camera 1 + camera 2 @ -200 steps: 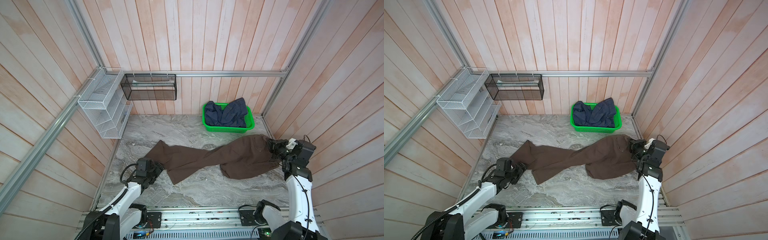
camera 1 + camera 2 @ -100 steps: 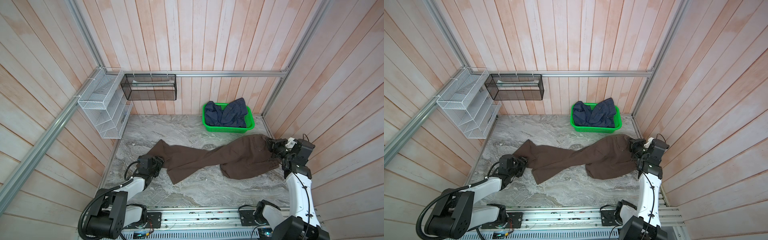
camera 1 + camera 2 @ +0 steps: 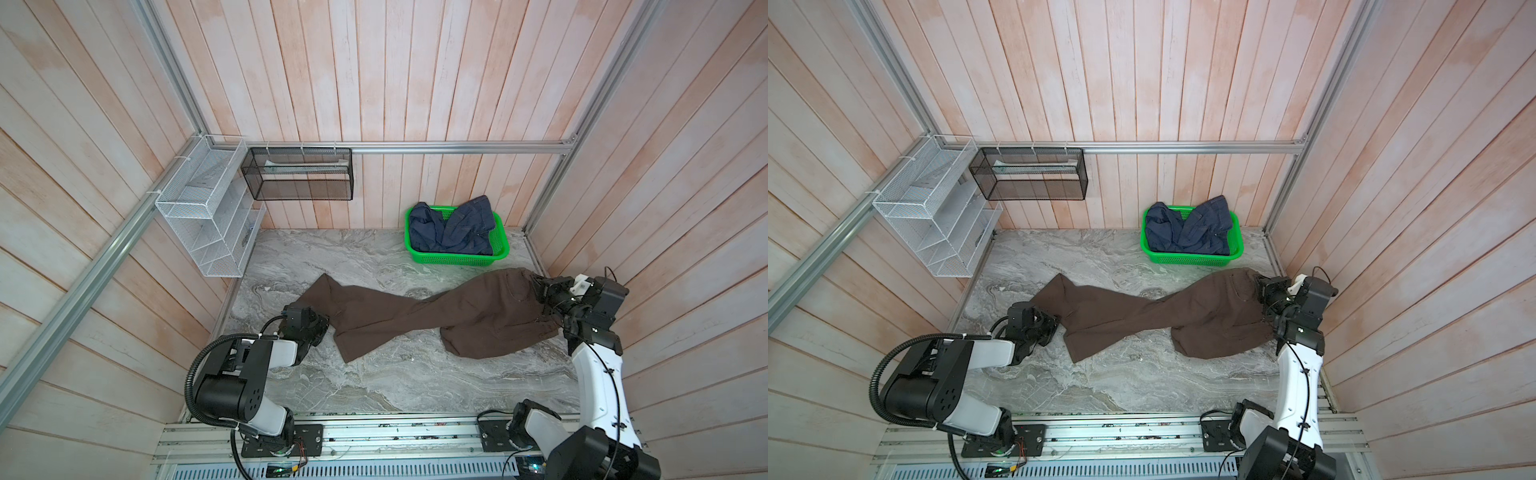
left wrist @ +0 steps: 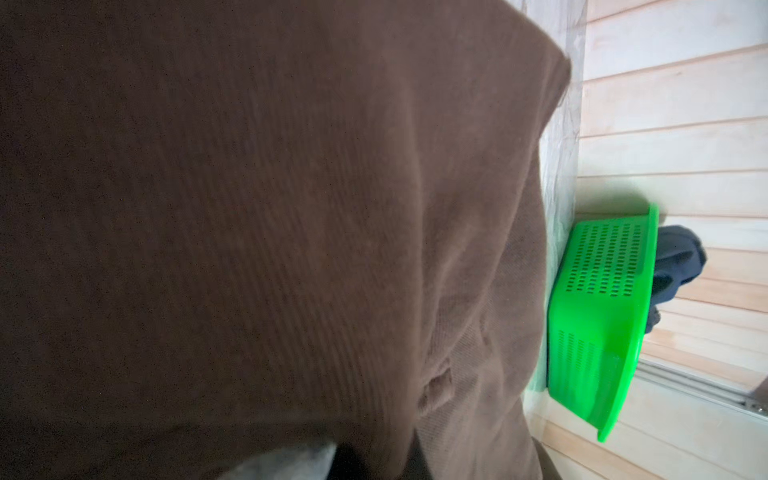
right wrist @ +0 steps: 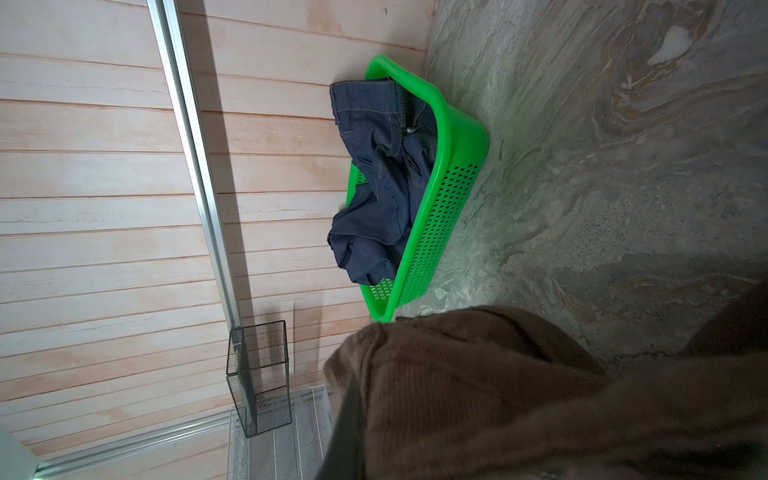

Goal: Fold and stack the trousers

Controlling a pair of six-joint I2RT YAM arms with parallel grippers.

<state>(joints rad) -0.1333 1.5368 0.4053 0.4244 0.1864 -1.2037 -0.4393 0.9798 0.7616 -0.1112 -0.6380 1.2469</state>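
Our long dark chocolate-brown soft-fabric trousers (image 3: pixel 415 316) lie stretched left-to-right across the grey marbled tabletop (image 3: pixel 374 386), one end per arm. Our left gripper (image 3: pixel 323 326) is clamped at a leg hem, probably pinching it (fingertips hidden). Our right gripper (image 3: pixel 539 293) is clamped on the waist end.

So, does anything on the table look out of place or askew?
Yes: the trousers lie twisted near the middle instead of flat with straight legs. The denim garment is crumpled in the green basket, sticking up over its rim.
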